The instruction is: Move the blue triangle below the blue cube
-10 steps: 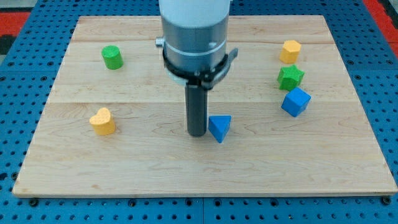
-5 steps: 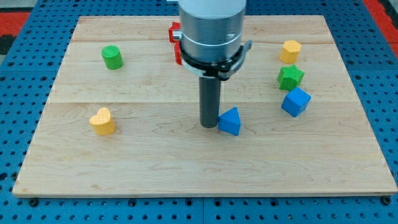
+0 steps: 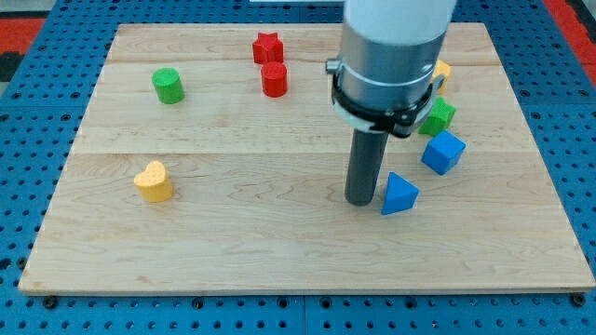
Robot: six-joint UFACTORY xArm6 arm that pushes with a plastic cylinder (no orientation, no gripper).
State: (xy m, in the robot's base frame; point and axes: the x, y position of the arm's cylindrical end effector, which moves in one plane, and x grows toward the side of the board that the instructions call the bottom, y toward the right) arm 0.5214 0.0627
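Observation:
The blue triangle (image 3: 399, 194) lies on the wooden board (image 3: 233, 242), right of centre. My tip (image 3: 361, 201) stands just to its left, touching or nearly touching it. The blue cube (image 3: 442, 152) sits up and to the right of the triangle, a short gap away. The triangle is below and left of the cube.
A green star (image 3: 438, 115) sits just above the blue cube, with a yellow block (image 3: 441, 73) above it, both partly hidden by the arm. A red star (image 3: 267, 46) and red cylinder (image 3: 275, 80) are at the top centre. A green cylinder (image 3: 168, 86) and yellow heart (image 3: 154, 181) are at the left.
My tip has slid to the right, pushing the blue triangle rightward toward the blue cube. The arm now uncovers the red blocks and partly hides the yellow and green ones at the right.

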